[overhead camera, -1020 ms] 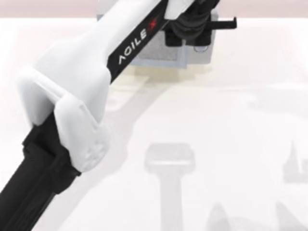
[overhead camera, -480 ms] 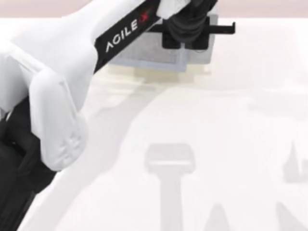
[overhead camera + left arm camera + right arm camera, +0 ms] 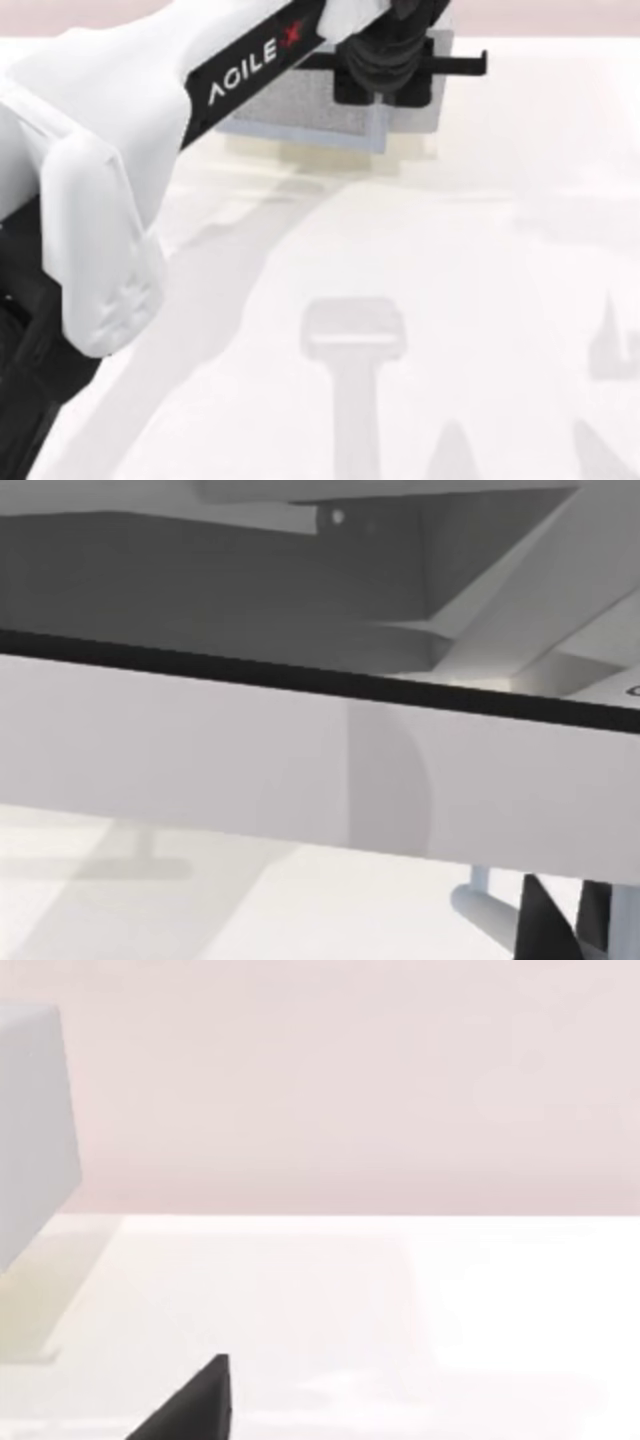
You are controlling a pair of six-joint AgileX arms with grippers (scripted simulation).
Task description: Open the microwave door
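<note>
Mostly hidden beneath the left arm (image 3: 120,150) in the top view: the microwave (image 3: 432,100), at the table's (image 3: 480,260) far edge, with only a pale grey strip of its body seen just right of the left gripper (image 3: 385,70). Cut off by the frame's top edge: the back of the box. Seen directly below and to the left of that gripper: the microwave door (image 3: 300,105), its speckled mesh panel angled out from the body. Pressed close over the door's upper edge, the gripper's black body; whether spread or clamped could not be told from either view. Filled almost wholly by the door's flat grey face (image 3: 250,750) and a dark edge strip, the left wrist view, with shadowed inner walls of the microwave beyond. Nothing made out inside that cavity. Out of the top view altogether: the right gripper (image 3: 190,1410), shown only as a dark wedge in its own wrist view, well apart from the microwave's grey side (image 3: 30,1130); its grip likewise not to be told.
</note>
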